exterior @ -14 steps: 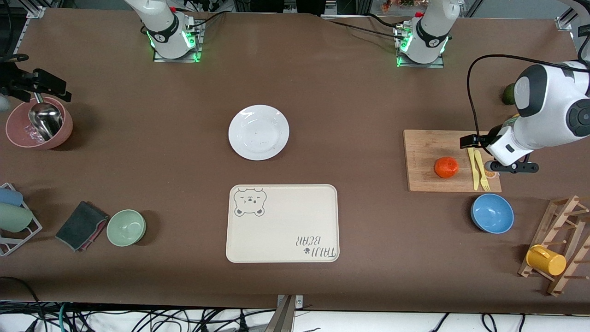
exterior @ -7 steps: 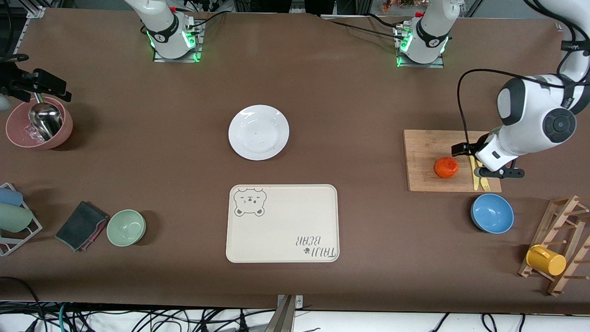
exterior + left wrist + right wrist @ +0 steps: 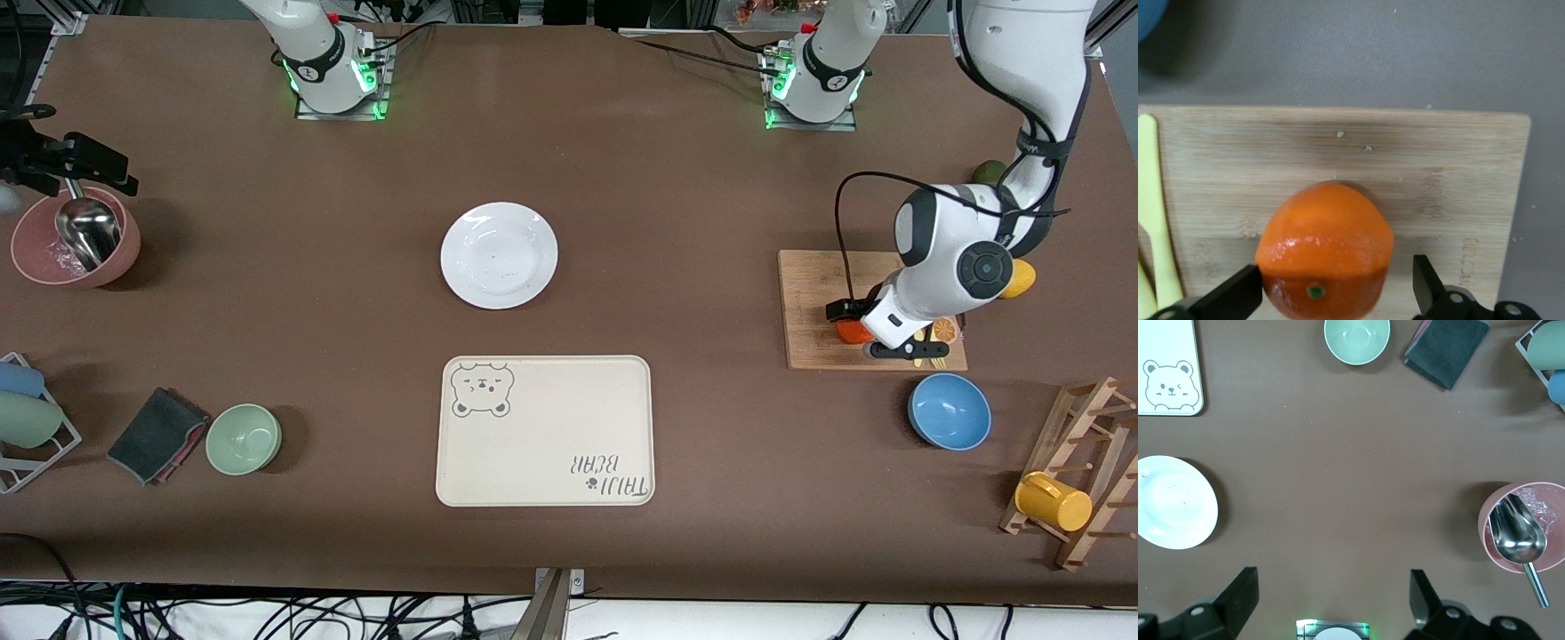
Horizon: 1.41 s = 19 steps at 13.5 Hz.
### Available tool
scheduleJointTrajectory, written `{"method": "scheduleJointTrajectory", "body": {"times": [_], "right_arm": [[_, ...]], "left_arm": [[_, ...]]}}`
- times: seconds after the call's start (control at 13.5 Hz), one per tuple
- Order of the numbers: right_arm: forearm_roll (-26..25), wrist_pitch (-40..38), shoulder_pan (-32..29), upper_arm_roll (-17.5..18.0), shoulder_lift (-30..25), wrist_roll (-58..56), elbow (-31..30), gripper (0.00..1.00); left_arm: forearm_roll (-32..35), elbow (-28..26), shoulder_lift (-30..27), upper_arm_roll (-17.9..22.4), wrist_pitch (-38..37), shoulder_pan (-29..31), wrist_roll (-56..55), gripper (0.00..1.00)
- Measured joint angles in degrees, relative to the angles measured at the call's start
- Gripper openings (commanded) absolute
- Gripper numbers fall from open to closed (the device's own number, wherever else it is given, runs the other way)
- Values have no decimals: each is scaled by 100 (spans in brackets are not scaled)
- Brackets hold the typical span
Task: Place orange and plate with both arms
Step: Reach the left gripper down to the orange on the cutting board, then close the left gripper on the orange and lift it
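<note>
One orange (image 3: 1325, 250) sits on the cutting board (image 3: 813, 293) near the left arm's end of the table, and one white plate (image 3: 499, 255) lies bare at mid-table, with one cream tray (image 3: 544, 431) nearer the front camera. There are three bowls: a pink one (image 3: 36, 258) holding a metal scoop (image 3: 84, 233) at the right arm's end, a green one (image 3: 244, 438) beside a dark cloth (image 3: 157, 435), and a blue one (image 3: 949, 411) just off the board's near edge. In the front view the left arm hides most of the orange; the left wrist view shows the left gripper (image 3: 1337, 288) low over the board with its fingers spread wide, one on each side of the fruit, holding nothing, and a yellow utensil (image 3: 1153, 207) lying on the board beside it. The right gripper (image 3: 1333, 597) is cut off at the front view's edge above the pink bowl; its own view shows it high over the table, fingers wide apart and empty, waiting. The tray carries a bear face and two short lines of lettering. A yellow cup (image 3: 1053, 502) hangs on a wooden rack (image 3: 1089, 427) at the table's near corner.
</note>
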Motion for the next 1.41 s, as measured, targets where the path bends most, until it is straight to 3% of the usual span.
{"method": "scheduleJointTrajectory", "body": {"times": [0.44, 0.74, 1.26, 1.33, 1.41], "right_arm": [[0, 3, -1, -42, 1, 0, 0, 100], [1, 6, -1, -43, 1, 0, 0, 100], [2, 6, -1, -43, 1, 0, 0, 100], [3, 5, -1, -43, 1, 0, 0, 100], [3, 5, -1, -43, 1, 0, 0, 100]], "left_arm": [[64, 61, 97, 13, -1, 5, 4, 100], [185, 561, 98, 12, -790, 4, 5, 100], [192, 625, 266, -16, -887, 4, -102, 100], [192, 625, 311, -32, -887, 1, -125, 81], [192, 626, 350, -45, -887, -5, -159, 47]]}}
